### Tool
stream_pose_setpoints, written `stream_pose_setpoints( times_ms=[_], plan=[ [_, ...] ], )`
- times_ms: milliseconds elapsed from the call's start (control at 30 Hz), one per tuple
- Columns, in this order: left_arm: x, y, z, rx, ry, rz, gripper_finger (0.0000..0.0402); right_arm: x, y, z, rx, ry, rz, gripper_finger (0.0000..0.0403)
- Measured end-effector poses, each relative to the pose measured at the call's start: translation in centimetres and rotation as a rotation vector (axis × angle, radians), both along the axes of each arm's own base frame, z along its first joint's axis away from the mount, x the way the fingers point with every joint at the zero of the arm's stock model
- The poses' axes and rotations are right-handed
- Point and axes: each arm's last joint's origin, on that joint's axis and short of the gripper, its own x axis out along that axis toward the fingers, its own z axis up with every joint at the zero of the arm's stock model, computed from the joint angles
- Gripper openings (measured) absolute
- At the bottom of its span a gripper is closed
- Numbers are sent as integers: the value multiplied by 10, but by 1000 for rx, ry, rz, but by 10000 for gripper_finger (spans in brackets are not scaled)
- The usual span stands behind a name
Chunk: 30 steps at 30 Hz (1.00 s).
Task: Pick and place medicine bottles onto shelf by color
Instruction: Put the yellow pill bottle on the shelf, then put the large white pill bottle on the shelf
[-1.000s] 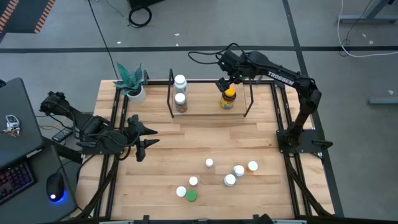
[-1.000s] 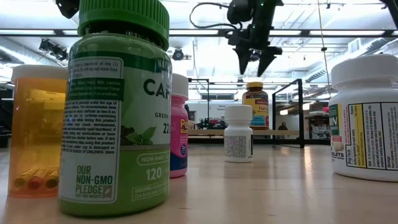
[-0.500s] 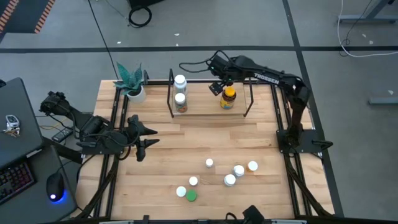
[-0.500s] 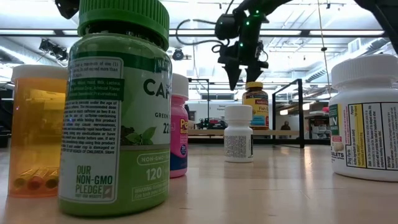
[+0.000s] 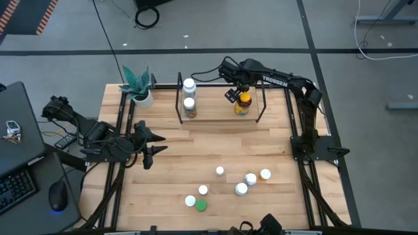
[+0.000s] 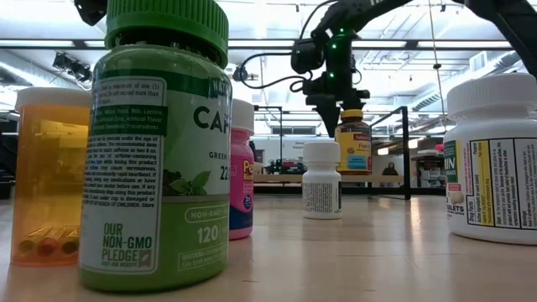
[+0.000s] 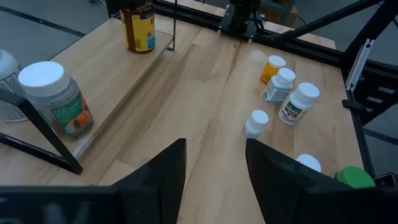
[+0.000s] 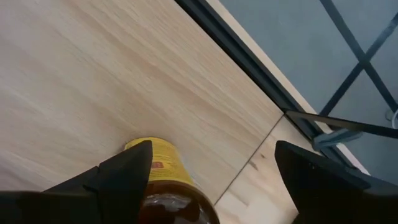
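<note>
The shelf point(image 5: 219, 114) stands at the table's far side. On its wooden base are two white-capped medicine bottles point(image 5: 189, 94) at the left end and a dark amber, yellow-capped one point(image 5: 243, 103) at the right. My right gripper point(image 5: 234, 95) is open and low over the amber bottle point(image 8: 165, 186), which stands between the fingers, close to one of them. Several loose bottles point(image 5: 241, 186) stand near the table's front, one green-capped point(image 5: 200, 205). My left gripper point(image 5: 155, 142) waits open at the table's left with nothing between its fingers. My right gripper comes steeply from above with open fingers. The inner side of one finger point(image 8: 124, 177) lies against the amber bottle's yellow cap point(image 8: 160, 152). The other finger point(image 8: 323, 180) is well clear. The bottle stands on the shelf base, leaning slightly in the low view point(image 6: 354, 143).
A potted plant point(image 5: 137, 85) stands at the far left corner, beside the shelf's upright black end loops point(image 5: 179, 98). Black frame rails point(image 5: 297, 124) run along both table sides. Bare wood lies between the shelf and the loose bottles.
My right gripper has come down onto the amber bottle from above, rolling its wrist, and has stayed open. The amber bottle has slid a little toward the table's right edge and now leans slightly.
</note>
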Motion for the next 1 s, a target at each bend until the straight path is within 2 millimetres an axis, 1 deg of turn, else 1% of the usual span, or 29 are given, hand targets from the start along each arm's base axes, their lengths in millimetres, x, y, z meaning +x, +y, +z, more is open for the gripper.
stream_pose_setpoints(
  times_ms=[400, 600, 700, 833, 900, 1000],
  plan=[
    [0, 0, 0, 1, 1, 0, 174, -12, -9, 0, 14, 33, -70, 348],
    [0, 0, 0, 2, 1, -1, 174, -14, -9, 11, -25, -14, -52, 348],
    [0, 0, 0, 1, 1, 0, 174, -16, -7, 23, -59, -62, -28, 348],
    [0, 0, 0, 1, 1, -1, 174, -24, 2, 47, -99, -139, 42, 347],
    [0, 0, 0, 1, 1, 0, 174, -27, 12, 61, -110, -192, 74, 344],
    [0, 0, 0, 6, -3, 8, 174, -30, 34, 84, -112, -299, 163, 335]
  ],
)
